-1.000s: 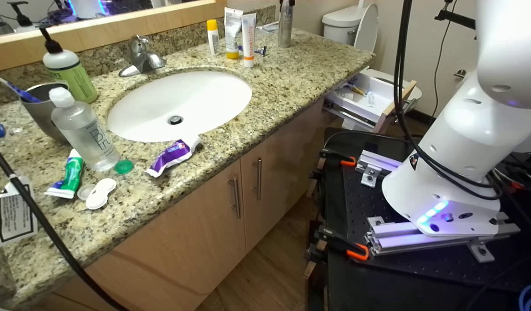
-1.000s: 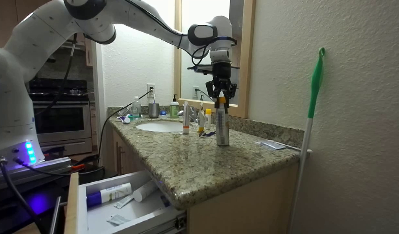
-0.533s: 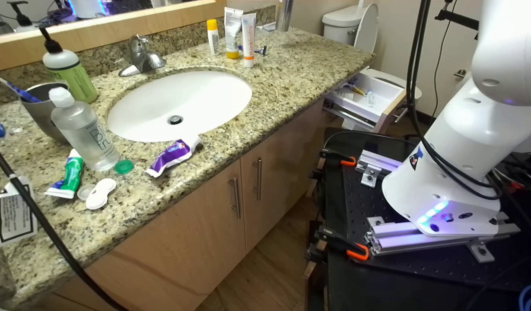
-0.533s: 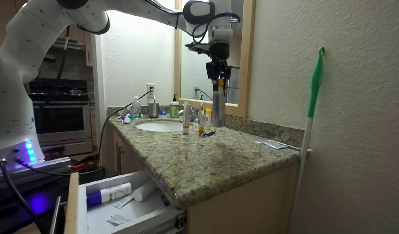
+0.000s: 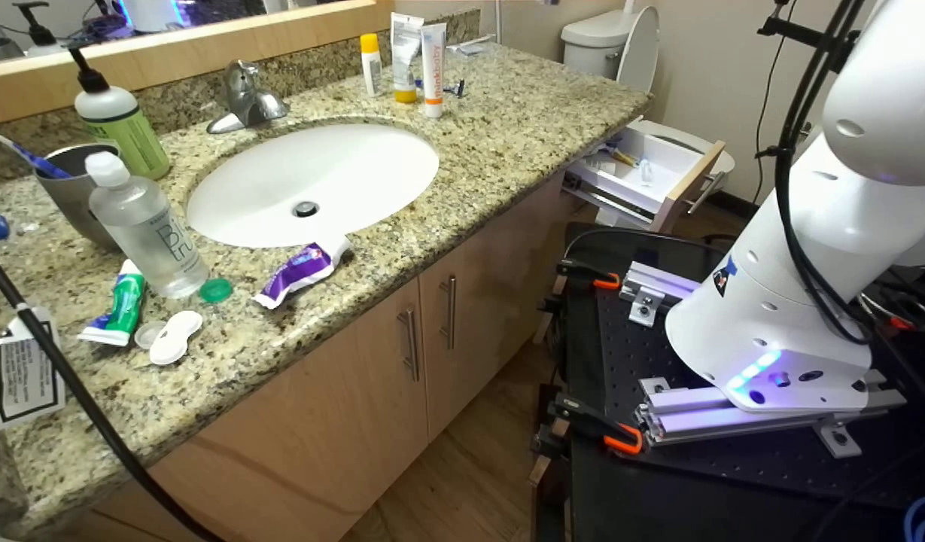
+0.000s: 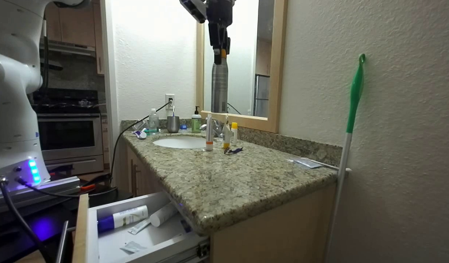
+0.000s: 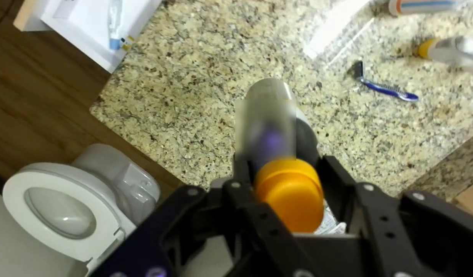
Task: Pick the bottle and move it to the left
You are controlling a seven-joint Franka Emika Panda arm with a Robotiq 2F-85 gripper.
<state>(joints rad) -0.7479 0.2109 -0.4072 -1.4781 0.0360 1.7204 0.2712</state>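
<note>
The bottle (image 6: 220, 87) is slim and metallic grey with an orange cap. My gripper (image 6: 221, 54) is shut on its narrow top and holds it nearly upright in the air, well above the counter, in front of the mirror in an exterior view. In the wrist view the bottle's orange cap (image 7: 290, 192) sits between the two fingers of the gripper (image 7: 285, 166), and the grey body extends away toward the counter. Part of the body is blurred there. In an exterior view that shows the sink from nearby, the bottle and gripper are out of view.
Upright tubes (image 5: 433, 71) and a yellow-capped stick (image 5: 370, 66) stand beyond the sink (image 5: 319, 181). A razor (image 6: 233, 150) lies near them. A clear bottle (image 5: 150, 226), cup (image 5: 78, 188) and green soap bottle (image 5: 123, 120) stand at the other end. A drawer (image 6: 147, 233) is open. The mirror (image 6: 239, 65) backs the counter.
The gripper has lifted the bottle off the counter and moved it up and leftward in the view along the counter. The bottle has left the nearby sink view. The arm has swung.
</note>
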